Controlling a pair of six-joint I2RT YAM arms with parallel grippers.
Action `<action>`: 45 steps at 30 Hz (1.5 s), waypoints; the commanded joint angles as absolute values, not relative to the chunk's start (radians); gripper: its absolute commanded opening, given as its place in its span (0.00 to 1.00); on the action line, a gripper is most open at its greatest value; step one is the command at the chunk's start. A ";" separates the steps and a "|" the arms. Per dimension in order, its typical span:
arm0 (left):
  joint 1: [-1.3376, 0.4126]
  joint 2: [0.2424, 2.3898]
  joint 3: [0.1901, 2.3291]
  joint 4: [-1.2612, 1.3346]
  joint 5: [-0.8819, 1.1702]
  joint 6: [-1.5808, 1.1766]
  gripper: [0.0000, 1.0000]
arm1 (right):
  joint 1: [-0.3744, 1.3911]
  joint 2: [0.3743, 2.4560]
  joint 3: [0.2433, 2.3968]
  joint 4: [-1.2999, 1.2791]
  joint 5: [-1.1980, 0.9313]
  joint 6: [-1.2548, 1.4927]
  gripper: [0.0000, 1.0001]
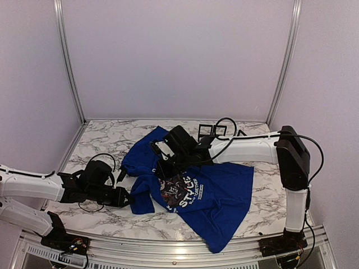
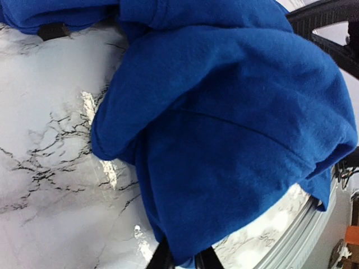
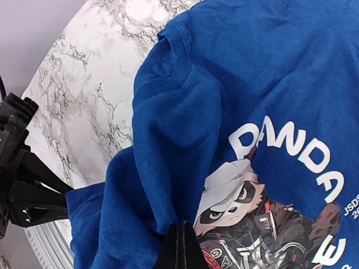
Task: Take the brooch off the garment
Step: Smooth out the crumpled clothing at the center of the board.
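The garment (image 1: 219,193) is a royal-blue T-shirt lying crumpled on the marble table (image 1: 101,140). Its panda graphic (image 3: 235,196) and white lettering face up. No brooch shows in any view. My left gripper (image 1: 126,197) is at the shirt's left edge, and its two black fingers pinch a fold of blue cloth (image 2: 184,260). Over the chest, my right gripper (image 1: 168,168) has its fingers pressed together (image 3: 182,232). They sit at a fold just left of the panda's head. I see nothing between them.
Three small black frames (image 1: 212,131) stand at the back of the table. A metal rail (image 1: 168,255) runs along the near edge. The left arm's black gripper body (image 3: 22,179) shows at the left of the right wrist view. White walls close in three sides.
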State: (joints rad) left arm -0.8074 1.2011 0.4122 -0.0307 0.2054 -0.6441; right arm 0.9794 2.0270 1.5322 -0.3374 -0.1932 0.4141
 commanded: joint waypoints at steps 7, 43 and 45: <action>-0.826 0.994 0.666 -0.563 0.110 -0.587 0.00 | 0.973 2.018 1.511 -0.295 -0.208 0.409 0.00; -0.604 1.079 0.627 -0.489 0.150 -0.710 0.37 | 0.990 2.036 1.423 -0.195 -0.237 0.418 0.11; -0.595 1.100 0.592 -0.450 0.166 -0.713 0.41 | 0.997 2.035 1.454 -0.199 -0.236 0.406 0.21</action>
